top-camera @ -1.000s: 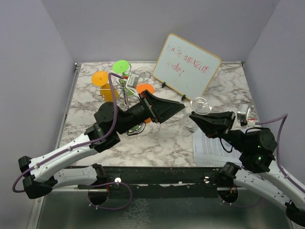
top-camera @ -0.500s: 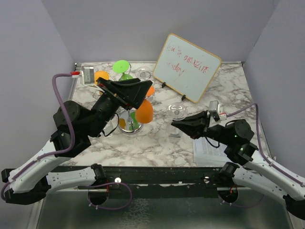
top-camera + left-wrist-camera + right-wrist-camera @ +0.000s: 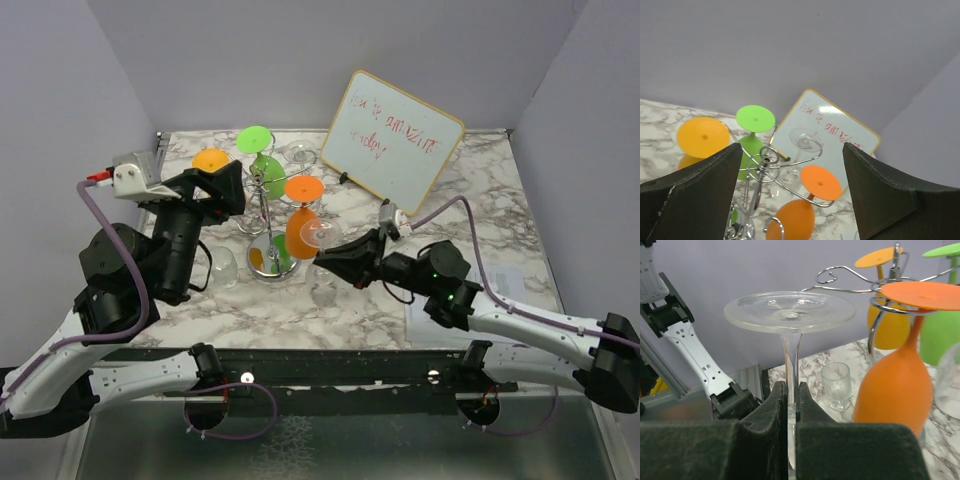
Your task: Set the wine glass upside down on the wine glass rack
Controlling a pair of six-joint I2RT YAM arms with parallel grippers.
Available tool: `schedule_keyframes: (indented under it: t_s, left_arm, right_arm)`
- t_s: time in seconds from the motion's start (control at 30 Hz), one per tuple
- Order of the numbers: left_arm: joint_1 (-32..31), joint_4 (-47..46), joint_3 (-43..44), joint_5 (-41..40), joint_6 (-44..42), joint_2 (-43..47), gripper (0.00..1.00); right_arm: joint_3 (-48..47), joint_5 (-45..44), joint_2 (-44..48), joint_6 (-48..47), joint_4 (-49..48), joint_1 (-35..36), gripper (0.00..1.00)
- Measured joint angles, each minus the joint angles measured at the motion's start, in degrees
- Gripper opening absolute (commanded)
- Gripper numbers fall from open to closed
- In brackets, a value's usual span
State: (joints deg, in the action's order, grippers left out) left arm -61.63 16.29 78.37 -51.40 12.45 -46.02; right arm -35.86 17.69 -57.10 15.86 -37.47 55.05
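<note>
Your top view looks down from behind the arms over the whole counter [image 3: 490,190], left wrist view faces the wine glass rack [image 3: 765,160] from slightly above, right wrist view sits close and low, all share the rack

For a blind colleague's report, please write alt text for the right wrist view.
The right gripper holds a clear wine glass by its stem, foot up, close to the rack. An orange glass, a green glass and a yellow-orange glass hang upside down from its wire arms. A small glass stands on the marble table behind.
</note>
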Motion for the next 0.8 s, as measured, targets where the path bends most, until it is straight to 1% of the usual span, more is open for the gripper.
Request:
schedule_keyframes:
  t_s: [0.17, 0.23, 0.5, 0.63, 0.8]
  left_arm:
    - [0.0, 0.9, -1.2, -4.6, -2.5, 3.1, 0.82]
    - [0.0, 1.9, -1.4, -5.4, -2.7, 3.7, 0.82]
    - [0.0, 4.9, -2.7, -5.9, -2.4, 5.1, 0.82]
    - [0.0, 6.2, -2.8, -5.9, -2.0, 5.6, 0.83]
    - [0.0, 7.1, -2.8, -5.9, -1.3, 5.7, 0.83]
  right_arm:
    - [-3.4, -6.8, -8.5, -0.9, -4.5, 6.9, 0.01]
    - [-4.0, -9.2, -11.5, -0.9, -6.7, 8.1, 0.01]
    - [-9.1, -18.4, -21.9, -0.8, -12.7, 9.6, 0.01]
    - [-11.9, -22.5, -25.3, 0.2, -14.7, 10.1, 0.01]
    - [-15.1, -25.2, -29.7, 2.3, -16.5, 10.1, 0.01]
